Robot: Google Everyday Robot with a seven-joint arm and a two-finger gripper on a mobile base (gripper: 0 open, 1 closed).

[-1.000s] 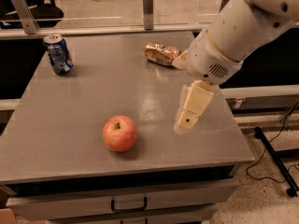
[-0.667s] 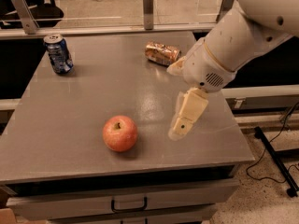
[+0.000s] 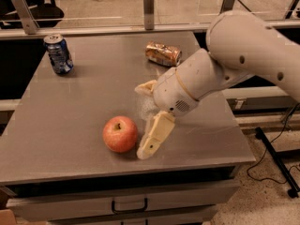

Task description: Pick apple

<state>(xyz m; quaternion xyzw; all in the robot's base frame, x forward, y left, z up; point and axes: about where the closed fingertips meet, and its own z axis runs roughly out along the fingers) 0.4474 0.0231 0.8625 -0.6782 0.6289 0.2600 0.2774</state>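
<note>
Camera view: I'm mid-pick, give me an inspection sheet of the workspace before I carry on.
Surface: grey table, flat and bare between the items.
Job's things: apple sits upright near the front edge, not lifted.
Clutter: blue can stands at the back left; crushed can lies at the back centre. Both are well away from the apple.
Grippers: gripper is low at the apple's picture-right side, very close; contact cannot be told.
Cables: black cable on the floor to the right of the table.
Surroundings: drawer under the table, shut; rail behind.
</note>
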